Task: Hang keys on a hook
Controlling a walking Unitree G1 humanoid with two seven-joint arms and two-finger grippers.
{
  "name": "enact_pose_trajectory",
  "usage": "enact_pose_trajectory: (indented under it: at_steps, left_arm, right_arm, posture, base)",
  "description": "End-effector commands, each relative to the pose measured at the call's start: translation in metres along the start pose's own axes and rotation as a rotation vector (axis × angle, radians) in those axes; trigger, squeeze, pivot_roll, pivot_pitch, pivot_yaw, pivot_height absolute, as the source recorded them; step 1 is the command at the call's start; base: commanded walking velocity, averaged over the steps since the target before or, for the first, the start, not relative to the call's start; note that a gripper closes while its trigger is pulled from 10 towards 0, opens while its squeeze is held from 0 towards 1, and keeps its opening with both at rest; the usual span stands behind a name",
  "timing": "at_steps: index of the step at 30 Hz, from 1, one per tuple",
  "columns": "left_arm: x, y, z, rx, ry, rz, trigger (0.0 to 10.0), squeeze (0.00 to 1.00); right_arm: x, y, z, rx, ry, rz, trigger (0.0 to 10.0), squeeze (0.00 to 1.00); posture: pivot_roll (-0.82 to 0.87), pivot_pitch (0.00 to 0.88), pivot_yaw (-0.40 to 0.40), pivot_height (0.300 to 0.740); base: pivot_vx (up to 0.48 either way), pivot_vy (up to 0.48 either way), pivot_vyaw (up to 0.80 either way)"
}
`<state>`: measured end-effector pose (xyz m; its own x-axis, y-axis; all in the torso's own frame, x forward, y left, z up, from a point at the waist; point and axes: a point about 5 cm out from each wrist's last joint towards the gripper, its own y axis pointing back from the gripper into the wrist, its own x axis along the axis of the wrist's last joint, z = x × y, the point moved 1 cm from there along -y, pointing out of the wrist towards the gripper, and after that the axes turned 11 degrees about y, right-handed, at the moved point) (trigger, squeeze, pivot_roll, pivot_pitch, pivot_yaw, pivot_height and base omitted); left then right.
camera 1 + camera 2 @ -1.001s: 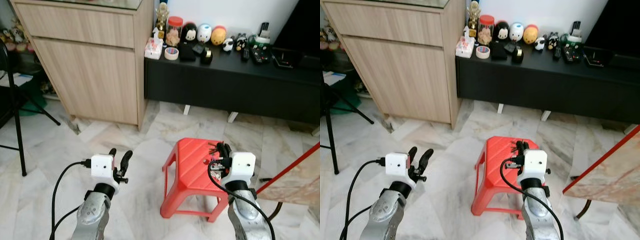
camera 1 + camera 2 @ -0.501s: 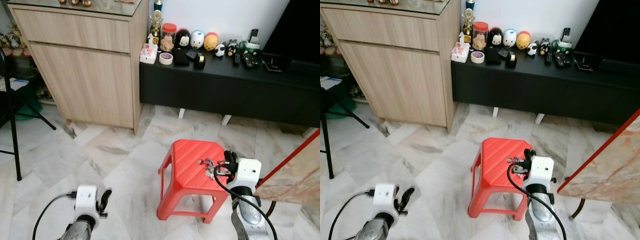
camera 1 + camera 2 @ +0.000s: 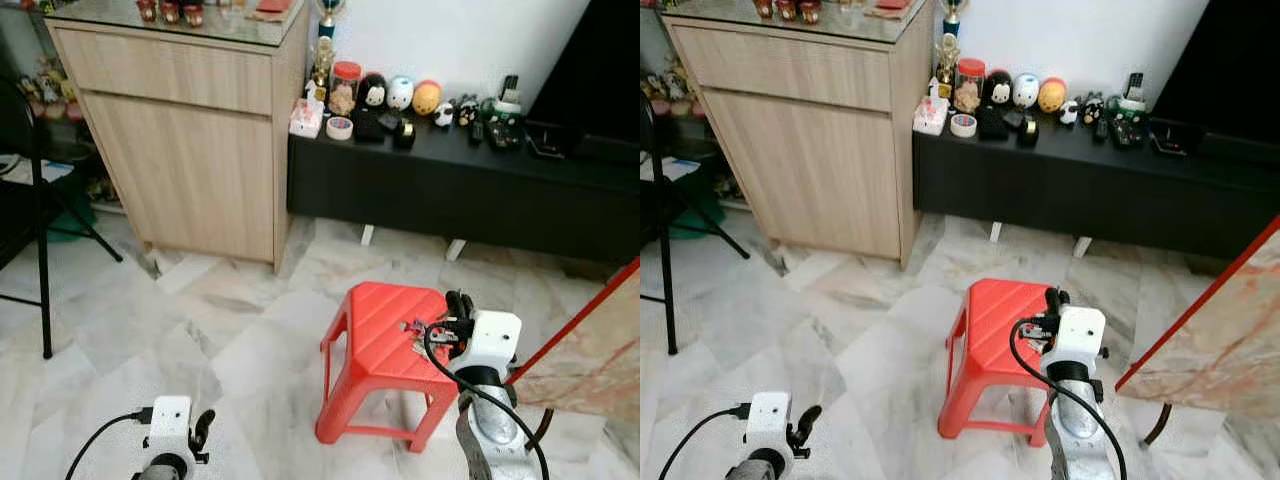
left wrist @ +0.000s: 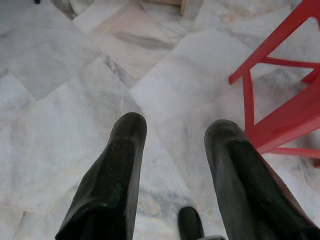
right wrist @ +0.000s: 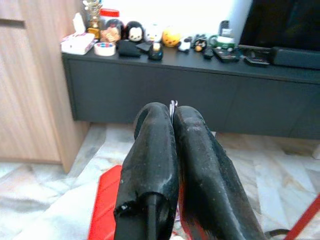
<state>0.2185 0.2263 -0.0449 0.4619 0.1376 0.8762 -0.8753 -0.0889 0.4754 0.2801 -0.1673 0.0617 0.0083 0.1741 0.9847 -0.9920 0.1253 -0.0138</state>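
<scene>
While the right claw holds some of the keys pinched between its closed fingers above the red plastic stool, the grip appears thin: in the right wrist view just a sliver of metal shows at the fingertips, the rest of the keys lying on the stool. My judgement is that a jolt from walking or a swing of the arm could shake the held keys loose, and they would drop onto the stool or the marble floor.

No hook can be made out from where I stand, so the destination is unconfirmed. The stool sits directly ahead of the robot and obstructs a straight path forward. Beyond it runs a low black bench crowded with figurines, a jar, a tape roll and remote controls; a careless reach there risks knocking them off. A wooden cabinet stands to the left, a red-edged marble slab leans at the right.

The left claw hangs low over the floor, fingers apart, holding nothing.
</scene>
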Motion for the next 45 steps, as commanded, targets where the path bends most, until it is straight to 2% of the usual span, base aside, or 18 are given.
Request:
enact_pose_trajectory:
  at_steps: [1, 10, 25, 33, 45]
  left_arm:
    - [-0.0045, 0.0002, 0.0062, -0.02, -0.013, -0.011, 10.0, 0.0]
    - [-0.0096, 0.0014, 0.0067, -0.017, -0.017, -0.021, 10.0, 0.0]
    - [-0.0048, -0.0019, 0.0099, -0.021, -0.009, 0.003, 10.0, 0.0]
    - [-0.0071, -0.0013, 0.0112, -0.021, -0.006, -0.004, 10.0, 0.0]
    - [-0.0076, -0.0015, 0.0129, -0.015, 0.008, 0.0, 10.0, 0.0]
  right_arm:
    - [-0.0029, -0.0003, 0.0097, -0.041, -0.002, -0.008, 10.0, 0.0]
    - [-0.006, -0.0009, 0.0072, -0.055, -0.019, -0.034, 10.0, 0.0]
    - [-0.0086, -0.0004, 0.0068, -0.059, -0.026, -0.055, 10.0, 0.0]
    - [-0.0104, 0.0013, 0.0043, -0.053, -0.027, -0.067, 10.0, 0.0]
    - [-0.0056, -0.0006, 0.0058, -0.059, 0.004, -0.04, 10.0, 0.0]
  posture:
    - [0.08, 0.0, -0.121, 0.74]
    - [0.08, 0.0, -0.125, 0.74]
    - [0.07, 0.034, -0.129, 0.74]
    - [0.07, 0.036, -0.129, 0.74]
    - [0.06, 0.042, -0.13, 0.74]
  base:
    - [0.0, -0.472, 0.0]
    - [0.0, -0.479, 0.0]
    - [0.0, -0.48, 0.0]
    - [0.0, -0.48, -0.63]
    - [0.0, -0.4, 0.0]
